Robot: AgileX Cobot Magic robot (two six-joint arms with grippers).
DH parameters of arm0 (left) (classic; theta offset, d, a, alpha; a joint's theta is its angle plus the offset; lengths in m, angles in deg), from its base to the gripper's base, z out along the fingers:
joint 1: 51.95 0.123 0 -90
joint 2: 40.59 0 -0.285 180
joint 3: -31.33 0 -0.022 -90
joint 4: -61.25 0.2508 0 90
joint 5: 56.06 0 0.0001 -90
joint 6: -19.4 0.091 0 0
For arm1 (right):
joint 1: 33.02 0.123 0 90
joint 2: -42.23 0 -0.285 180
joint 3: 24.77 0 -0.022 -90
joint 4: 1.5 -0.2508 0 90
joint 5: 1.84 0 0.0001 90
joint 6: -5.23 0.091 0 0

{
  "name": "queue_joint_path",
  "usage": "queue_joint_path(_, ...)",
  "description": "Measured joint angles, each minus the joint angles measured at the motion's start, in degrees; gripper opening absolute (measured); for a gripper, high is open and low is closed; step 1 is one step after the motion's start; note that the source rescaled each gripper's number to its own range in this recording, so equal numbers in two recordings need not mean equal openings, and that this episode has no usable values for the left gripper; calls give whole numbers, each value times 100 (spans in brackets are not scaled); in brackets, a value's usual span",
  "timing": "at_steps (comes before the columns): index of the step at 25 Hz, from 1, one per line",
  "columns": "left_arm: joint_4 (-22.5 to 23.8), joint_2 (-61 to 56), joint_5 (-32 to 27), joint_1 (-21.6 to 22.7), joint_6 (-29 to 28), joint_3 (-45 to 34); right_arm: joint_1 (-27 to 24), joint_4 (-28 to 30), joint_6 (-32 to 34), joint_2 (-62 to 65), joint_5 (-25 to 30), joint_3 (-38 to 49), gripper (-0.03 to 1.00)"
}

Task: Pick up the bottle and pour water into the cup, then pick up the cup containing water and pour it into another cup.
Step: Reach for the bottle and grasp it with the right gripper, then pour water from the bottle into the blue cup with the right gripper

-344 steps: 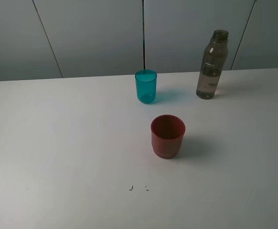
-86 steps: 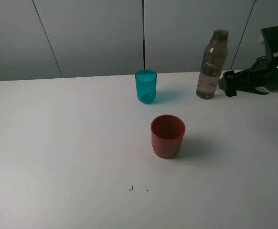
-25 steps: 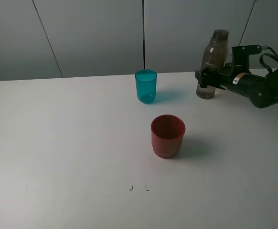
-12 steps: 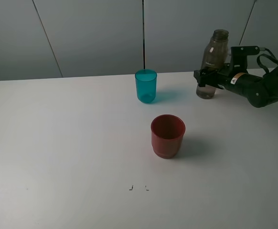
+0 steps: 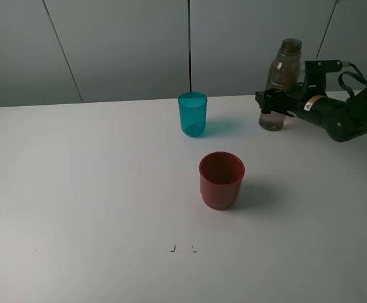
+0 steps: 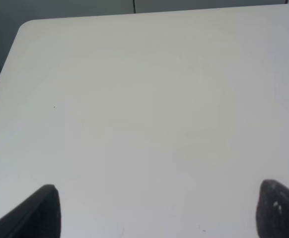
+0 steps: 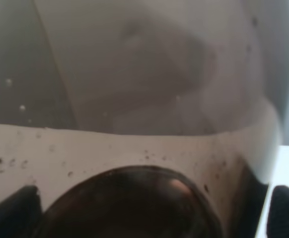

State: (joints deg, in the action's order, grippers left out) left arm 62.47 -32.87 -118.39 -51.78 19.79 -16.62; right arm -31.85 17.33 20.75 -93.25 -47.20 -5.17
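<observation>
Two small dark marks (image 5: 173, 248) sit near the front edge of the white table (image 5: 76, 189), and grey wall panels (image 5: 120, 44) with a dark seam stand behind it. At the far right the bottle (image 5: 283, 63) stands upright. My right gripper (image 5: 273, 105) straddles its lower body, but I can't tell whether the fingers are pressing it. The teal cup (image 5: 192, 114) stands far centre and the red cup (image 5: 221, 180) nearer, both well apart from the bottle. My left gripper (image 6: 157, 210) is spread wide over bare table.
</observation>
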Motion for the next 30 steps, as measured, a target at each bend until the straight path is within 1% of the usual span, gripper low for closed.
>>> queue_joint_path(1,0,0,0,0,0,0,0,0,0,0,0,0,72)
queue_joint_path(2,0,0,0,0,0,0,0,0,0,0,0,0,51)
queue_joint_path(3,0,0,0,0,0,0,0,13,0,0,0,0,28)
queue_joint_path(4,0,0,0,0,0,0,0,52,0,0,0,0,1)
queue_joint_path(12,0,0,0,0,-39,0,-12,181,0,0,-11,-2,2)
queue_joint_path(16,0,0,0,0,-39,0,-12,203,106,0,-11,-2,2)
queue_joint_path(18,0,0,0,0,-39,0,-12,243,131,48,77,-2,2)
queue_joint_path(22,0,0,0,0,-39,0,-12,355,186,329,440,8,0)
queue_joint_path(25,0,0,0,0,-39,0,-12,483,192,657,509,8,0)
queue_joint_path(30,0,0,0,0,-39,0,70,866,131,1018,493,8,0)
